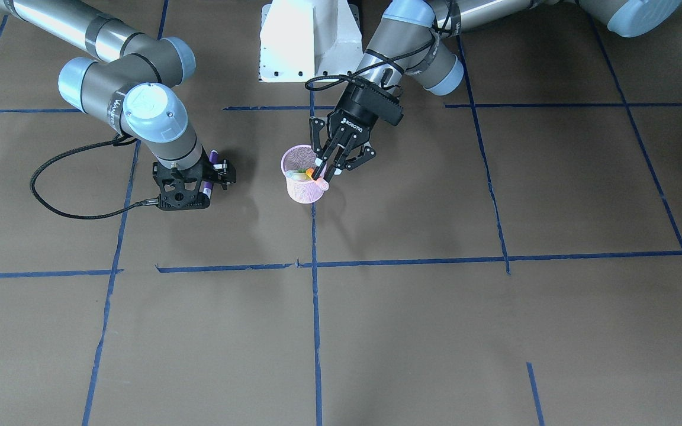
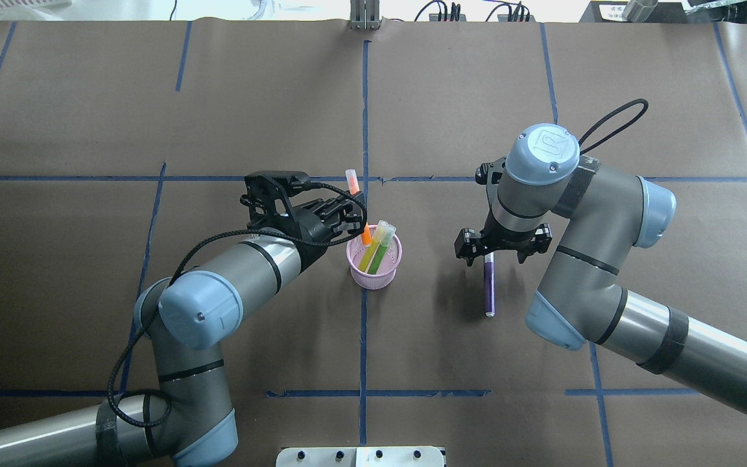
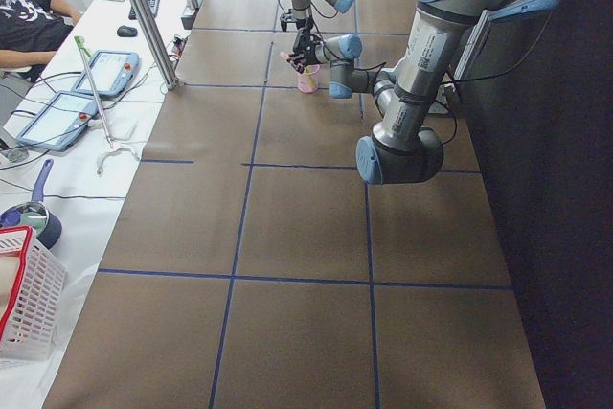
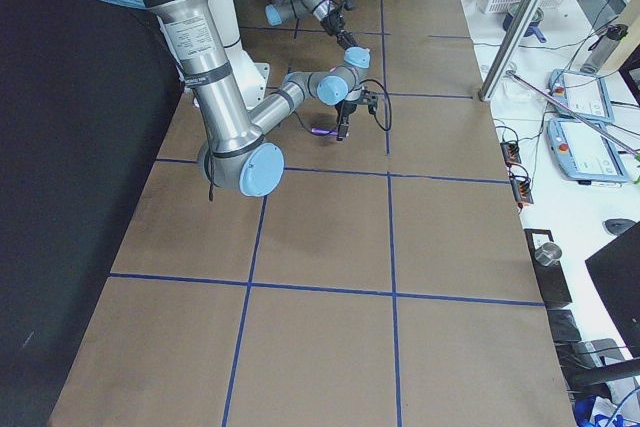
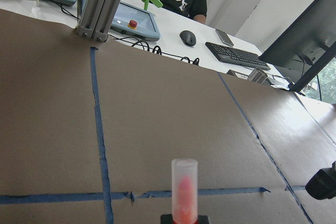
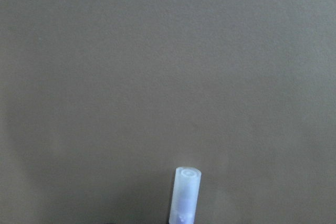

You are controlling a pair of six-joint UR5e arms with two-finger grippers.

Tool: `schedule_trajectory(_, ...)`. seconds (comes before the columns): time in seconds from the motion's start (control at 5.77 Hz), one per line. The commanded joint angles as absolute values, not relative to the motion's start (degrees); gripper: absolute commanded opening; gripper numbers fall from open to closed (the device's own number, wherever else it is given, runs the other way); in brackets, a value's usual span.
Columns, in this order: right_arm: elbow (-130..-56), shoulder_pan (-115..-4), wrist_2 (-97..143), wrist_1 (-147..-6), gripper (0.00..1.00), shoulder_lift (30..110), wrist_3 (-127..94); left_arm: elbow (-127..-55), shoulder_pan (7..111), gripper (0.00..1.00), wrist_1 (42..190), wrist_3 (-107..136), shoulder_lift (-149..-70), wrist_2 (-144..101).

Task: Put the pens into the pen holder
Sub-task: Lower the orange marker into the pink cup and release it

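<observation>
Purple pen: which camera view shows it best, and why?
Overhead exterior: the purple pen shows at nearly full length, only its cap end covered. In the front-facing view the right tool hides its middle. Exterior right shows a tiny streak, and the right wrist view shows only its pale cap.

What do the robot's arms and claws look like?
The left arm and right arm are silver-grey tubes with pale blue round joint caps. The left claw and right claw are black, with white lettering on the left one. Black cables loop by each wrist.

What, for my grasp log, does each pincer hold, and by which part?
Left pincer: orange pen, mid-body. Right pincer sits over the purple pen near its cap; it holds nothing.
</observation>
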State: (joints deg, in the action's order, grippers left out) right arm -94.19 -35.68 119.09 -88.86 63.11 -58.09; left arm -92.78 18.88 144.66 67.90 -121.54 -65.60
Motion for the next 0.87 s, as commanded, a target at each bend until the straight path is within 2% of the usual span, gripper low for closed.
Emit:
schedule_trajectory(0.0,-94.1,-35.7,119.1,-88.9,1.00,63.1,-58.1,-92.9,17.2,0.00,144.7,67.9,-121.5,-63.9)
schedule_trajectory(0.35,-94.1,-35.7,119.1,-88.9,1.00,63.0,-58.1,-92.9,16.4,0.01,144.7,67.9,-121.1,-63.6)
schedule_trajectory(0.52,-94.1,-35.7,119.1,-88.9,1.00,63.1,-58.1,-93.1,16.3,0.48,144.7,67.8,-120.9,-63.7)
schedule_trajectory(0.69,-94.1,-35.7,119.1,-88.9,1.00,63.1,-58.1,-93.2,16.3,0.99,144.7,67.9,-121.1,-63.6)
